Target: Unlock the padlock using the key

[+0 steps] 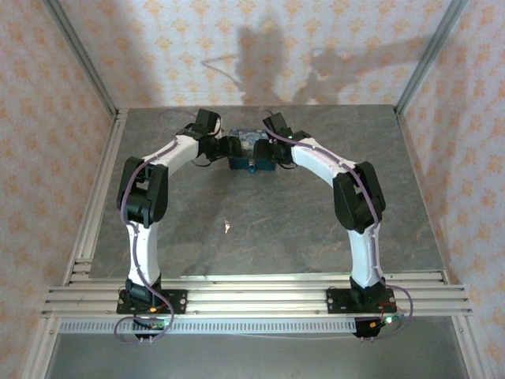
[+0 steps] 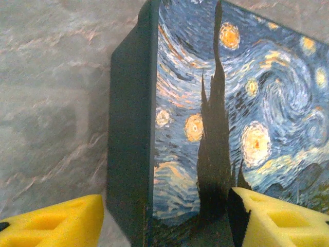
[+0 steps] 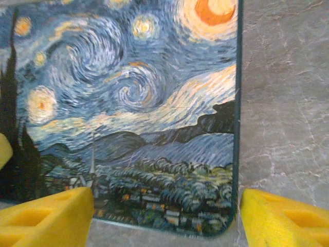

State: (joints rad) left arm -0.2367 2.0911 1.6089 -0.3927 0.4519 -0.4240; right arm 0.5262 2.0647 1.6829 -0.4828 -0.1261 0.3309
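The small pale silvery key (image 1: 227,227), with a faint reddish spot on it, lies flat on the grey stone-patterned table (image 1: 300,237). It is in the open area between the two arms, well apart from both grippers and from the box at the far side.

That box is a rectangular blue tin box (image 1: 251,154) with a swirling night-sky painting printed on its lid. It stands near the back of the table, and both arms bend inward to it, one from each side.

In the top view, the left gripper (image 1: 225,146) is at the left end of the box. In the left wrist view, its yellow foam fingers (image 2: 51,224) stand wide apart, with the dark side wall and the left edge of the lid (image 2: 247,103) between them. One finger is just beside the wall, with a thin strip of table visible between them. The other finger is in front of the painted lid (I cannot tell if it touches the lid). The left gripper (image 2: 164,206) does not clamp anything.

The right gripper (image 1: 278,148) is at the right end of the box. The right gripper (image 3: 167,206) is also spread wide, across the right edge of the lid (image 3: 128,103). One yellow finger (image 3: 288,218) is over the bare table, just beside the box edge but apart from it. The other is in front of the painted village at the lid's lower part. It holds nothing.
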